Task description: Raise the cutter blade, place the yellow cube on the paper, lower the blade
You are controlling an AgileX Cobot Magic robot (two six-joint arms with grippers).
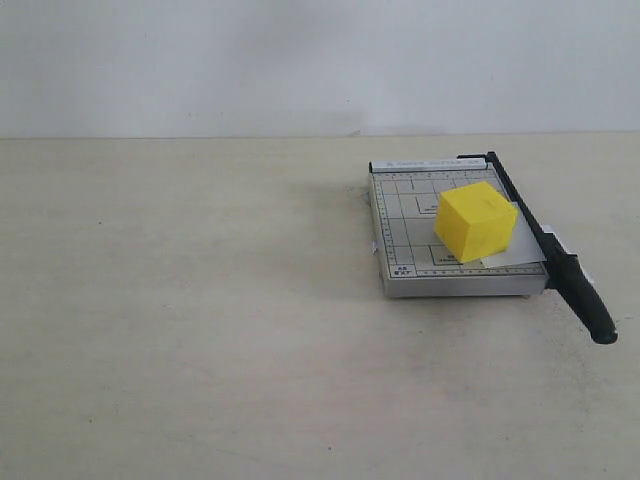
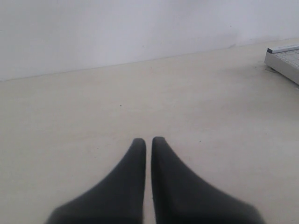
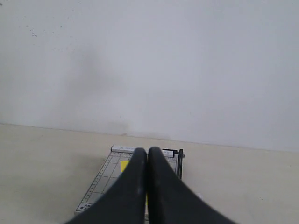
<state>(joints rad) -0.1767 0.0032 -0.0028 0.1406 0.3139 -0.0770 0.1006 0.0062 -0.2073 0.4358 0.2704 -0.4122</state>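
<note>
The yellow cube (image 1: 475, 221) sits on the grey gridded cutter board (image 1: 405, 235), resting on the white paper (image 1: 520, 252) whose edge shows under it near the blade side. The cutter blade (image 1: 545, 245) lies lowered along the board's right edge, its thick black handle (image 1: 588, 301) sticking out past the front. Neither arm shows in the exterior view. My left gripper (image 2: 148, 140) is shut and empty over bare table, the board's corner (image 2: 285, 58) far off. My right gripper (image 3: 147, 150) is shut and empty, hovering before the board (image 3: 100, 182); a sliver of the cube (image 3: 124, 165) shows beside its fingers.
The cutter stands on a wide pale tabletop (image 1: 200, 330) with a plain white wall (image 1: 300, 60) behind it. A small white tab (image 1: 558, 238) pokes out to the right of the blade.
</note>
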